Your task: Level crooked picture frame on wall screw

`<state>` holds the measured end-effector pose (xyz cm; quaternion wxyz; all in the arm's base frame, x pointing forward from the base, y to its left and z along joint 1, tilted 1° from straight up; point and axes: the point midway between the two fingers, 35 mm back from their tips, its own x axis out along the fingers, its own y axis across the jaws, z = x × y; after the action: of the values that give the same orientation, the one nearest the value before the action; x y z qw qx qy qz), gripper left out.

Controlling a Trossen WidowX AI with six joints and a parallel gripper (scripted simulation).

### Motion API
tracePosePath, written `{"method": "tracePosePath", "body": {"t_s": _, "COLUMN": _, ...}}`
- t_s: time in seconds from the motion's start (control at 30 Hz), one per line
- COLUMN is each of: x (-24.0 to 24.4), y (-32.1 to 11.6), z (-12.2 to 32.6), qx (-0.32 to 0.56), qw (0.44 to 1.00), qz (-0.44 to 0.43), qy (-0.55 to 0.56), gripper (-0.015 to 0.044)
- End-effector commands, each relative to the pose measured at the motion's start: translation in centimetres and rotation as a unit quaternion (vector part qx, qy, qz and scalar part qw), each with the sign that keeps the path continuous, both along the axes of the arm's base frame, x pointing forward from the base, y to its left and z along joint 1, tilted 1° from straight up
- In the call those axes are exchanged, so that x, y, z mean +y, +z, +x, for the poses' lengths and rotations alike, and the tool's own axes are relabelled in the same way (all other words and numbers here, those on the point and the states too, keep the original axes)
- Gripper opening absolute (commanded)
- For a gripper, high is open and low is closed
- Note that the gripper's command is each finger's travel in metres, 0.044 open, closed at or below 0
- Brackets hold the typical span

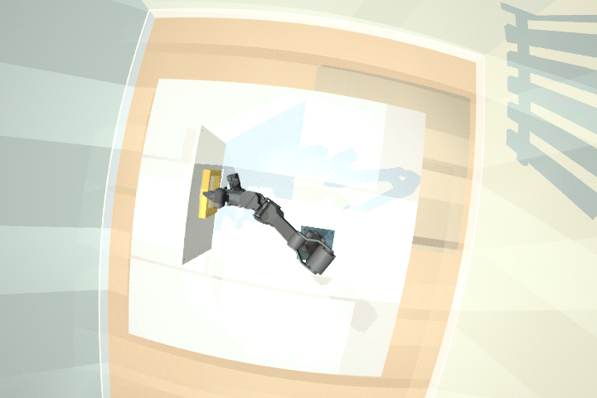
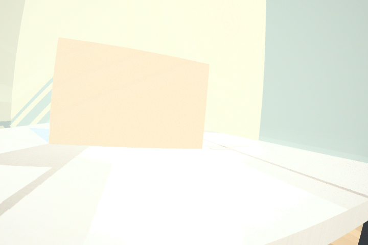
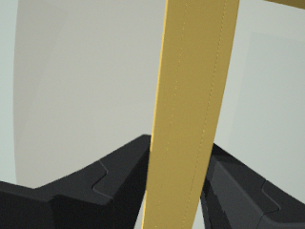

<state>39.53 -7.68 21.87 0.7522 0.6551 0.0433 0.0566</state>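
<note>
The yellow picture frame (image 1: 206,180) (image 3: 195,57) is in front of the upright grey wall panel (image 1: 196,235) (image 3: 86,95). My gripper (image 1: 207,193) (image 3: 175,149) is shut on one bar of the frame, with a dark finger on each side of it in the wrist view. Part of another bar shows at that view's top right corner. The screw and the notched strip are hidden. With the arm over the frame in the top view, I cannot tell whether it is level. The exterior view shows only the back of the panel (image 2: 126,101), not the frame.
The arm (image 1: 283,225) reaches from its base plate (image 1: 328,233) at the right to the panel. The white table top (image 1: 243,318) (image 2: 167,196) bears the panel and the base. Shadows lie across the table and walls.
</note>
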Motion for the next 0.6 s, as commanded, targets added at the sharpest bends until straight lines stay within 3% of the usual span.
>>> {"method": "tracePosePath", "body": {"t_s": 0.0, "x": -0.17, "y": 0.44, "z": 0.09, "qx": -0.006, "qw": 1.000, "qz": -0.001, "qy": 0.001, "gripper": 0.0000}}
{"method": "tracePosePath", "body": {"t_s": 0.57, "x": -0.41, "y": 0.33, "z": 0.13, "qx": -0.006, "qw": 1.000, "qz": -0.001, "qy": 0.001, "gripper": 0.0000}}
